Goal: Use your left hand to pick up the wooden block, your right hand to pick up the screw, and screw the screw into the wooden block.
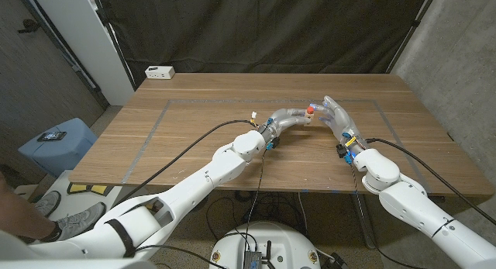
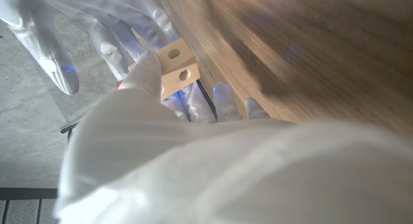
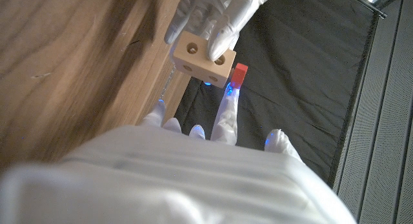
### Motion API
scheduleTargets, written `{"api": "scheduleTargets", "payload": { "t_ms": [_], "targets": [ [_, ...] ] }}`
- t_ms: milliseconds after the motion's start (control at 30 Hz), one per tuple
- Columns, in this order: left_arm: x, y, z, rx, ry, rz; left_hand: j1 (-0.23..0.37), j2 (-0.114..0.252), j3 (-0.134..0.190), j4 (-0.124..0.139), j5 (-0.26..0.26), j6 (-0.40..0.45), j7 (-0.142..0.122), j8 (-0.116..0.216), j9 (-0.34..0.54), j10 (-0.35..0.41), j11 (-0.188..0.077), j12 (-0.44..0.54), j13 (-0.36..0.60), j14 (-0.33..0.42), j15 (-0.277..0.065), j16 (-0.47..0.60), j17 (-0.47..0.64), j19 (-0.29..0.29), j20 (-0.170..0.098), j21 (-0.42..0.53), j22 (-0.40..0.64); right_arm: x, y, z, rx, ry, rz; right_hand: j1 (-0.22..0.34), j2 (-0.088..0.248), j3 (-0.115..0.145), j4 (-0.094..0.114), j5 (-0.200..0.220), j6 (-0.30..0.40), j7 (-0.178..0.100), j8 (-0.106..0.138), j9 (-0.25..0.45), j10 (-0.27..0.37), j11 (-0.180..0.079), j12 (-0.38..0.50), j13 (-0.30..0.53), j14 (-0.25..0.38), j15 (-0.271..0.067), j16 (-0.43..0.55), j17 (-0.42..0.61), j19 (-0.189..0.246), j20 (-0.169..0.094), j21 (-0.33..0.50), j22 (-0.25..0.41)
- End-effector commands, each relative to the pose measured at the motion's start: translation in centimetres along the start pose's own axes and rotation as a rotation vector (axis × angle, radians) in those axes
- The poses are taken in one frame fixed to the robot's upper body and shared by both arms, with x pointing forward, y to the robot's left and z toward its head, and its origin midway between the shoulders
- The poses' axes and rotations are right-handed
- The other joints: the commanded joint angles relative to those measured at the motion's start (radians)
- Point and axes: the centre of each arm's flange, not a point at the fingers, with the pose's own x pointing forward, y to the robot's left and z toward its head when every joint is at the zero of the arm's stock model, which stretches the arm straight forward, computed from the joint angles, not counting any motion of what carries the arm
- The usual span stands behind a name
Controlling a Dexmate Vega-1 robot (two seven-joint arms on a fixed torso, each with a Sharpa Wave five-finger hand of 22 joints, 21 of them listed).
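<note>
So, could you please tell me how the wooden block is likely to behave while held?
The wooden block looks rigid and probably light, being small in the left hand. Its flat faces should resist rolling, though held only at the fingers it might twist as the right hand presses the red screw.

Screw (image 3: 239,75) shaft hidden behind fingers (image 3: 227,104)

No readable text, label, brand, number or sign appears anywhere.
</note>
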Motion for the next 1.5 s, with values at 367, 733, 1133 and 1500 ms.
{"api": "scheduleTargets", "payload": {
  "t_ms": [367,733,1133,1500],
  "targets": [
    [0.2,-0.1,-0.1,-0.005,0.004,0.005,0.002,0.003,0.005,0.006,0.001,-0.002,0.005,0.003,0.005,0.004,-0.009,0.027,0.009,0.003,-0.065,0.001,0.002,0.001,0.001,0.006,0.004,-0.6,-0.1,-0.3,0.007,0.015,-0.009,0.013,0.016,0.008,-0.009,0.009,0.04,0.004,0.007,0.001,0.022,-0.007,0.003,0.002,-0.076,-0.012,0.011,0.0,0.022,-0.003,0.007,0.0],
    [0.4,-0.2,-0.2,-0.01,0.005,0.004,-0.001,0.007,0.005,0.009,0.001,-0.005,0.002,0.002,0.005,0.002,-0.009,0.026,0.009,0.003,-0.064,0.002,0.004,0.001,0.003,0.006,0.004,-1.2,-0.2,-0.4,0.006,0.028,-0.011,0.015,0.017,0.009,-0.011,0.008,0.064,0.013,0.006,0.001,0.032,-0.013,0.002,0.001,-0.069,-0.015,0.011,0.0,0.037,-0.008,0.009,-0.001],
    [0.6,-0.2,-0.3,-0.013,0.006,0.0,-0.002,0.008,0.004,0.009,0.002,-0.007,0.001,0.001,0.005,0.0,-0.009,0.025,0.008,0.001,-0.062,0.003,0.004,0.001,0.003,0.006,0.004,-1.7,-0.2,-0.3,0.006,0.038,0.006,0.018,0.018,0.01,-0.014,0.009,0.103,0.028,0.008,0.001,0.051,-0.016,0.002,0.001,-0.058,-0.019,0.012,0.0,0.056,-0.014,0.01,-0.001],
    [0.7,-0.1,-0.4,-0.017,0.01,-0.002,-0.002,0.012,0.004,0.01,0.004,-0.016,0.0,-0.002,0.005,-0.005,-0.009,0.023,0.007,-0.002,-0.062,0.003,0.005,0.001,0.005,0.006,0.004,-1.7,-0.2,-0.3,0.01,0.033,0.02,0.025,0.022,0.015,-0.019,0.01,0.213,0.064,0.024,0.003,0.089,-0.027,0.001,0.001,-0.042,-0.027,0.011,-0.001,0.076,-0.02,0.007,-0.001]
  ]
}}
